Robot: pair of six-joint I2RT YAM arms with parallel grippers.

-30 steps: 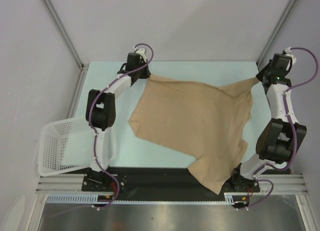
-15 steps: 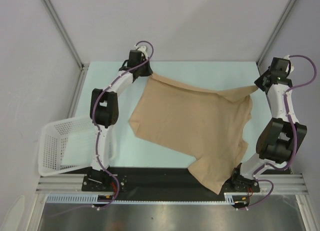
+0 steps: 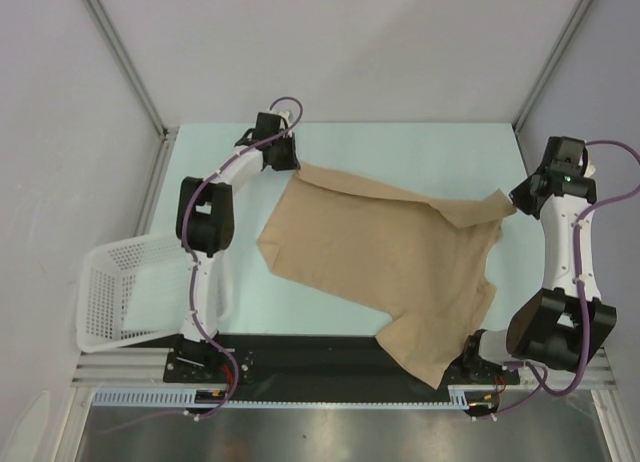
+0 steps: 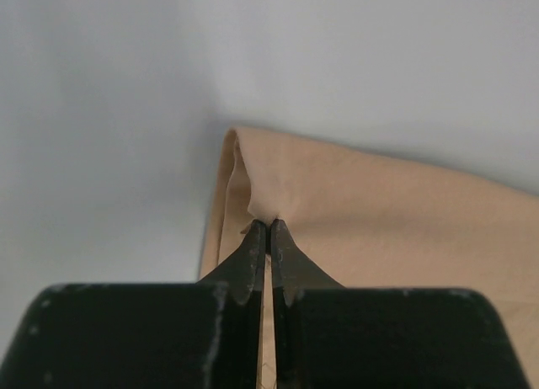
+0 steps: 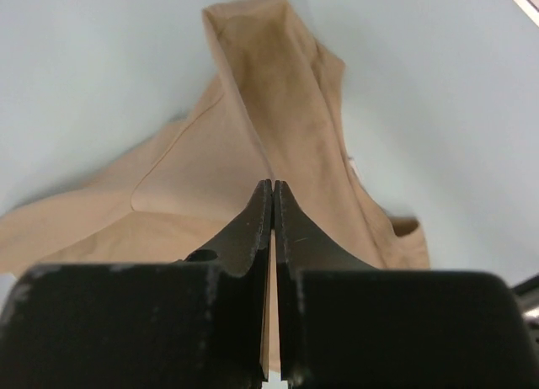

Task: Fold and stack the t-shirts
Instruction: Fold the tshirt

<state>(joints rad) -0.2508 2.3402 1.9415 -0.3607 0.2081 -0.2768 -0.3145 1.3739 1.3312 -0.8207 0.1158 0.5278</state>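
One plain tan t-shirt [image 3: 385, 262] lies spread on the pale table, its near end hanging over the black front rail. My left gripper [image 3: 293, 166] is shut on the shirt's far left corner; in the left wrist view the jaws [image 4: 267, 225] pinch a fold of tan cloth [image 4: 379, 229]. My right gripper [image 3: 516, 204] is shut on the far right corner; in the right wrist view the jaws [image 5: 273, 187] are closed on the cloth [image 5: 278, 128]. The far edge is folded a little toward the front.
A white lattice basket [image 3: 125, 287] sits tilted off the table's left edge beside the left arm. Grey walls with metal posts enclose the back and sides. Bare table [image 3: 420, 147] lies beyond the shirt's far edge.
Both grippers have moved toward the front while holding the shirt's far corners. The far edge has come down and folded slightly over the shirt.
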